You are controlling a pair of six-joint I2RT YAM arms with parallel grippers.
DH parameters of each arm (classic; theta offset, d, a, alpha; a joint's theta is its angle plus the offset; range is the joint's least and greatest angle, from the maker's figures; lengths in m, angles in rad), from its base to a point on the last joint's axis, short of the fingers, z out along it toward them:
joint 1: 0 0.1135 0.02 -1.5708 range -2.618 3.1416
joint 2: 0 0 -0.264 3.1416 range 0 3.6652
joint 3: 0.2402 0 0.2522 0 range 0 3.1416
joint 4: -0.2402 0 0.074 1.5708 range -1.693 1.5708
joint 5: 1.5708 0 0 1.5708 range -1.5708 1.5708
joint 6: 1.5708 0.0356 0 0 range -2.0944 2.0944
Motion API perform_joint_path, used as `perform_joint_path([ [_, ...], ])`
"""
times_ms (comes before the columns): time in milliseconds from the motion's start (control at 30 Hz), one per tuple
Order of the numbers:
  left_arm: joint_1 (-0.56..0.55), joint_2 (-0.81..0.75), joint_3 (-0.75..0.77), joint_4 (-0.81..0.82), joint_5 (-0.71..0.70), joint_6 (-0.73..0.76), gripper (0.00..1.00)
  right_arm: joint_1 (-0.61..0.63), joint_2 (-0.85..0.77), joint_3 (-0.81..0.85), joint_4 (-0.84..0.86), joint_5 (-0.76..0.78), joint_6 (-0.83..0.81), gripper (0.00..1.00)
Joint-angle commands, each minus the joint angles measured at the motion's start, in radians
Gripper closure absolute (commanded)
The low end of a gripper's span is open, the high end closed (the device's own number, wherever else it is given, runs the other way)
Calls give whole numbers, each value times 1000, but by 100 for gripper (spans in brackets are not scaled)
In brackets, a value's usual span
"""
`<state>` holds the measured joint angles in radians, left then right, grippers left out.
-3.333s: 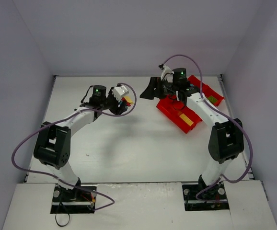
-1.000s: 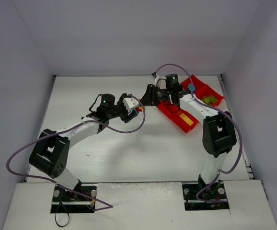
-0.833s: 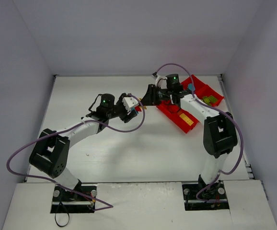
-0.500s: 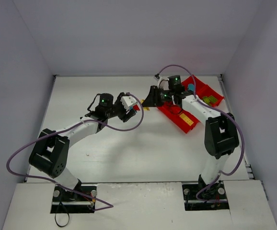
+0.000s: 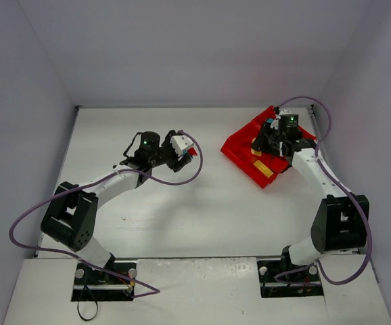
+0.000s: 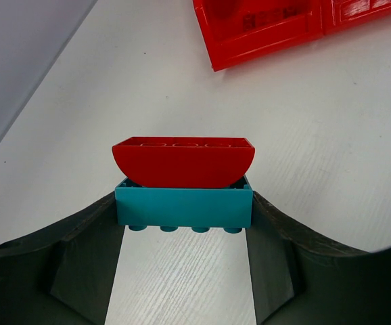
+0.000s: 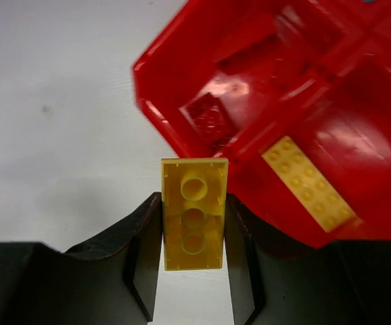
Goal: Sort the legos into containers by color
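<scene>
My left gripper (image 5: pixel 185 154) is shut on a cyan-blue lego (image 6: pixel 183 206) that has a red curved lego (image 6: pixel 182 162) stuck to it, held above the table left of the tray. The right gripper (image 5: pixel 263 142) hangs over the near-left part of the red tray (image 5: pixel 239 145) and is shut on a yellow lego (image 7: pixel 194 213), whose hollow underside faces the camera. One compartment (image 7: pixel 358 128) of the tray holds a long yellow lego (image 7: pixel 308 193), and the one beside it holds a red lego (image 7: pixel 211 118). A cyan lego (image 5: pixel 271 123) shows at the tray's far side.
The tray's corner (image 6: pixel 263 34) lies ahead of the left gripper in the left wrist view. Grey walls close the table at the left, back and right. The right arm (image 5: pixel 310 166) covers the tray's right-hand compartments.
The right gripper has drawn back from beside the left gripper to above the tray, carrying the yellow lego. The left arm has moved a little with its stack.
</scene>
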<state>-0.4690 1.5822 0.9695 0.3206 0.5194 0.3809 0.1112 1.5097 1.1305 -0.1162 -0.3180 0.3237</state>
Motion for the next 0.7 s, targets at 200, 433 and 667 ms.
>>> perform_joint_path([
  [200,0,-28,55,84,41,-5,80,-65,-2,8,-49,238,14,70],
  [433,-8,-36,66,63,48,3,80,-81,67,8,-53,247,29,49],
  [667,-19,-37,61,58,79,16,80,-79,44,26,-15,93,8,32],
])
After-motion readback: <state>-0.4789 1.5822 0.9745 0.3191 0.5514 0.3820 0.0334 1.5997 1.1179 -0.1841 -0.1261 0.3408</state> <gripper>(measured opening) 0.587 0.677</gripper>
